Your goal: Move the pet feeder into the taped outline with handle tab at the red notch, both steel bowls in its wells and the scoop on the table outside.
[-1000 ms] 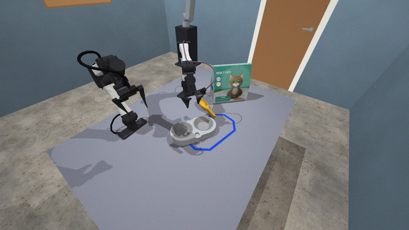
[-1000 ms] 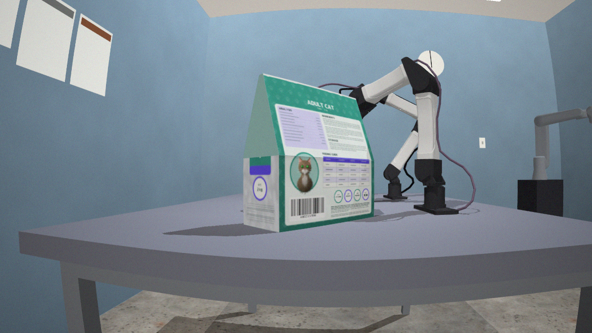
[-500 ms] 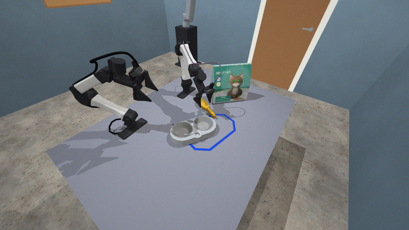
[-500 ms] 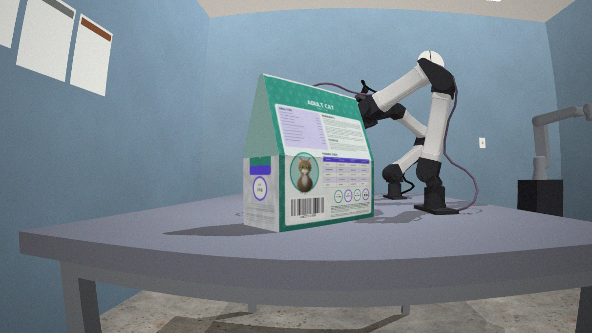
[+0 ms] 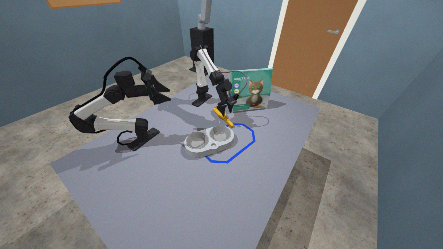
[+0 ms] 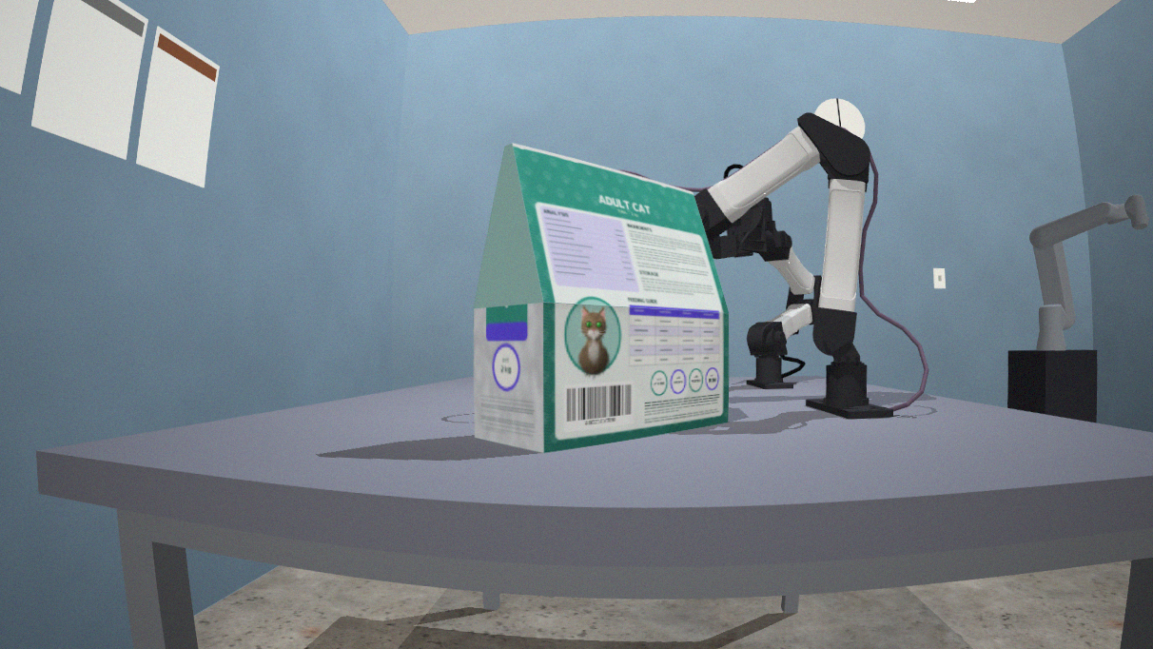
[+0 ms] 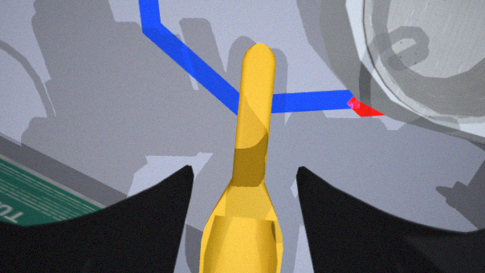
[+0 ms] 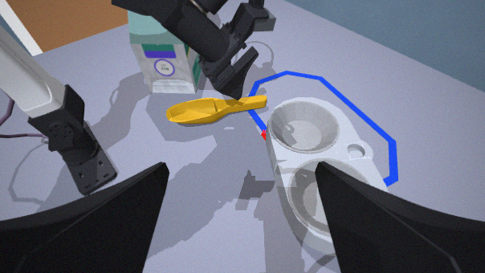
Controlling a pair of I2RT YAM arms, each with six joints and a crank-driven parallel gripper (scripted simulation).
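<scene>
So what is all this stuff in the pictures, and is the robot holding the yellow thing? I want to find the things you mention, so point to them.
These are two robot arms at a table. One picture looks down from above, one looks across the table, and two come from cameras on the arms' wrists.

The yellow scoop (image 5: pixel 220 114) (image 7: pixel 257 104) (image 8: pixel 197 112) lies partly over the blue outline (image 5: pixel 241 151) (image 7: pixel 193 66) (image 8: pixel 352 104). Beside it is a pet feeder (image 5: pixel 213 150) (image 8: pixel 281 154) with two bowls. The box with a cat on it (image 5: pixel 251 89) (image 6: pixel 636 298) (image 8: pixel 169 76) stands nearby.

Nothing is held: both arms' jaws are open, one pair around the scoop.
</scene>
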